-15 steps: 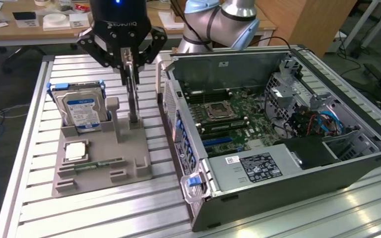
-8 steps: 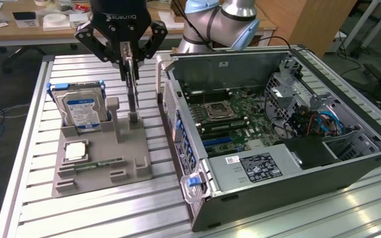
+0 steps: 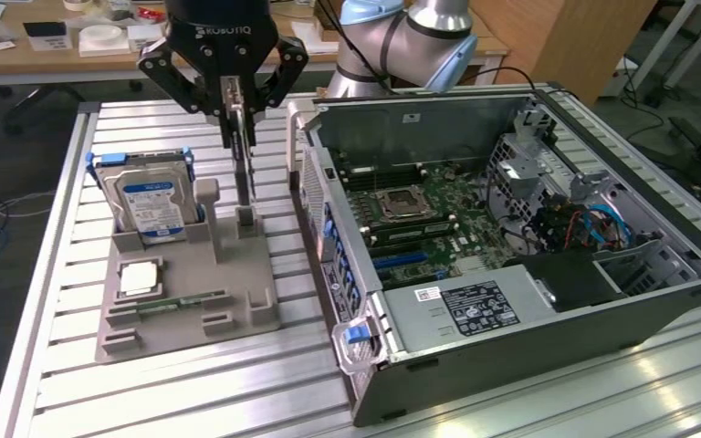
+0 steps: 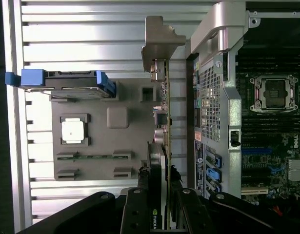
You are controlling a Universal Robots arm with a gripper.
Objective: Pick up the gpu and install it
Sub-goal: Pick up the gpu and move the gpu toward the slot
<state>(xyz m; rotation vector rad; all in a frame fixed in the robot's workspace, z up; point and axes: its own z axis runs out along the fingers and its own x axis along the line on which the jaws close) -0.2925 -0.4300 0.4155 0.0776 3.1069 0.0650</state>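
The gpu (image 3: pixel 242 173) is a thin card seen edge-on, standing upright over the grey parts holder (image 3: pixel 241 315) on the exterior view's left. My gripper (image 3: pixel 237 114) is shut on its upper end from above. Its lower end reaches the holder's small slot post (image 3: pixel 247 222); I cannot tell whether it still sits in the slot. In the wrist view the gpu (image 4: pixel 164 126) runs as a narrow edge between my fingers (image 4: pixel 146 192), with its silver bracket (image 4: pixel 159 39) at the far end. The gripper (image 4: pixel 161 173) clamps both faces of the card.
The holder also carries a silver hard drive (image 3: pixel 150 196) with blue clips, a processor chip (image 3: pixel 140 276) and a green memory stick (image 3: pixel 180 301). The open computer case (image 3: pixel 643 292) lies to the exterior view's right, motherboard (image 3: pixel 448 228) exposed. All rest on a slatted aluminium table (image 3: pixel 204 392).
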